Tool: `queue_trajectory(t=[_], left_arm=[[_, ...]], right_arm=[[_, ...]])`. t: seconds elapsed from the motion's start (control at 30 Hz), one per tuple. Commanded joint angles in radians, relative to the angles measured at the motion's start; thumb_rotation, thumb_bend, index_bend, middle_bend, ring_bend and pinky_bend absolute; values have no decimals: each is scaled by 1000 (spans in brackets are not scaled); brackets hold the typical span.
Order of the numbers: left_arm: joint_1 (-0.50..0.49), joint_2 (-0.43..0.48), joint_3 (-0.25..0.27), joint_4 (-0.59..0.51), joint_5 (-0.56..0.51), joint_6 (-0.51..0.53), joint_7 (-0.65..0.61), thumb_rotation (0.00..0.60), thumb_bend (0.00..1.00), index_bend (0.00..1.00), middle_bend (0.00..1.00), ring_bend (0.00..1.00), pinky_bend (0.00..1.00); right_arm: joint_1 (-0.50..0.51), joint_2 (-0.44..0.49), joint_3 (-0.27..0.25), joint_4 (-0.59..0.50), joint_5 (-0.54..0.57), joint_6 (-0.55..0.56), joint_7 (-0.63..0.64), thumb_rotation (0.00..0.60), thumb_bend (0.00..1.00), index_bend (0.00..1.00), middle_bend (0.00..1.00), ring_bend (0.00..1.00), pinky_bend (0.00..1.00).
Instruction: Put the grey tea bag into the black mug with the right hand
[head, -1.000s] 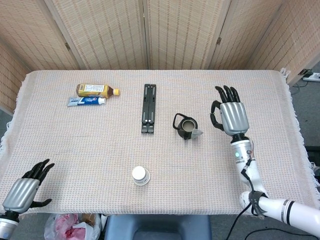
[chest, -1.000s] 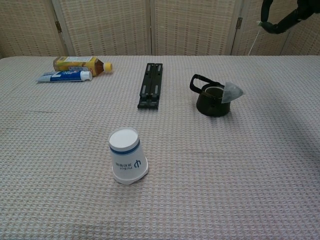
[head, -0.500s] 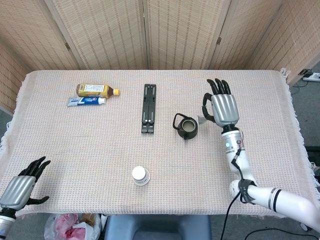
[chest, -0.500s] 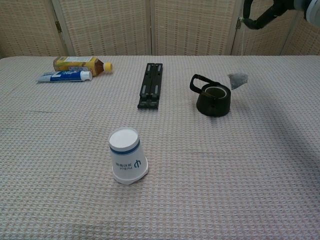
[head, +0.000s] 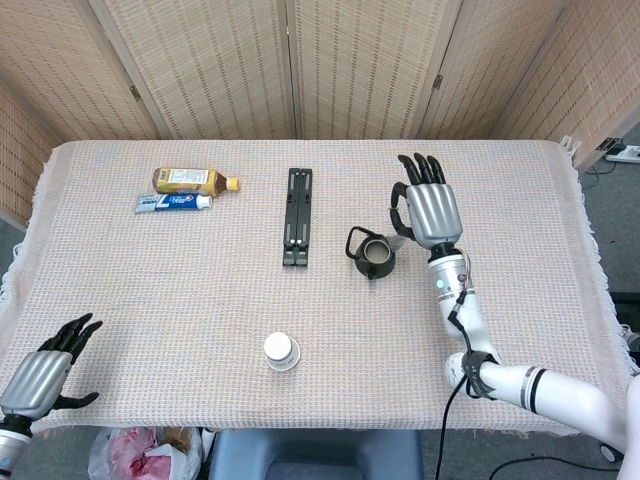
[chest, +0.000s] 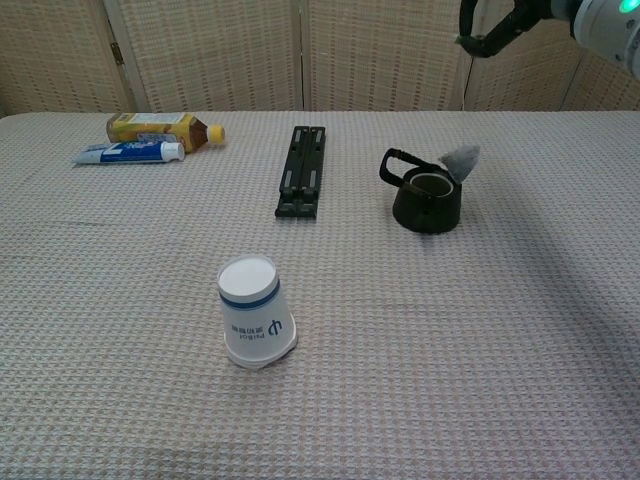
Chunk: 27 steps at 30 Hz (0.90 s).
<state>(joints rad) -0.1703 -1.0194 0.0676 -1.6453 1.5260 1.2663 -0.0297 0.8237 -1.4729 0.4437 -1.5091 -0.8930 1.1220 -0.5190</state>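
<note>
Nearest, the left hand (head: 40, 375) idled at the table's (head: 150, 300) front corner, fingers spread, holding nothing. Beyond the paper cup (chest: 255, 312), the black mug (chest: 427, 196) stood upright. The grey tea bag (chest: 460, 160) dangled at its far rim — apparently on a string pinched by the raised right hand (head: 425, 208). Any sway, or lowering off-centre, could drape it outside — or tip the mug.

One black mug (chest: 427, 200), one grey tea bag (chest: 461, 160), one paper cup (chest: 255, 311), one bottle (head: 193, 181), one toothpaste tube (head: 173, 202), one black stand (head: 298, 216)
</note>
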Motion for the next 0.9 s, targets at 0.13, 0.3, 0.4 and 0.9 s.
queue_trajectory(t=[0.13,0.3,0.4,0.9], left_arm=[[-1,7,-3,4,-3,1,-20,600,58,0,0,25,257],[0,11,0,4,4,5,-29,600,58,0,0,25,257],[2,11,2,5,10,9,-32,600,58,0,0,25,257],[-6,-3,3,1,-2,-14,3,600,58,0,0,25,257]], right_arm=[[28,-20,-6,24,11,-10,-2,600,399,624,100,0,0],[45,-41,-27,51,20,-14,-19,600,399,624,100,0,0],[44,-51,-43,60,17,-6,-22,600,400,624,100,0,0],[-38,-35,-154,71,-20,30,-5,600,395,624,100,0,0]])
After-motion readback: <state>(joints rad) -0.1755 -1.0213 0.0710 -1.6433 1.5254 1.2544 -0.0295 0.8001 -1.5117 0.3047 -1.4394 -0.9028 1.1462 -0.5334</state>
